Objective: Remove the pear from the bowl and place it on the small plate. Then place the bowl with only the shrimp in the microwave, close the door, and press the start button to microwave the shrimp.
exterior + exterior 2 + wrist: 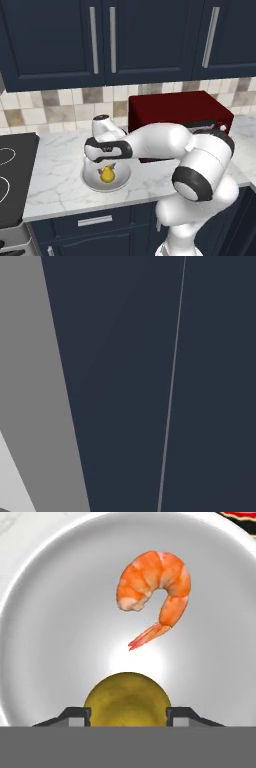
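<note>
A small yellow pear (106, 174) (127, 699) lies in the glossy light-grey bowl (90, 182) (45, 612) on the marble counter. My gripper (106, 166) (127, 714) reaches straight down into the bowl. Its two fingertips (80, 714) press against the pear's left and right sides, so it is shut on the pear. The curled orange shrimp (155, 582) rests in the bowl beyond the pear, apart from it. A sliver of the small plate (241, 516), black-rimmed with red, shows just past the bowl's rim. The microwave is in view behind my arm.
The dark red microwave stands behind my arm on the counter (55, 187). A black stovetop (15, 170) lies at the left. Navy wall cabinets (100, 40) hang above. A navy panel (150, 381) stands close in the right base view.
</note>
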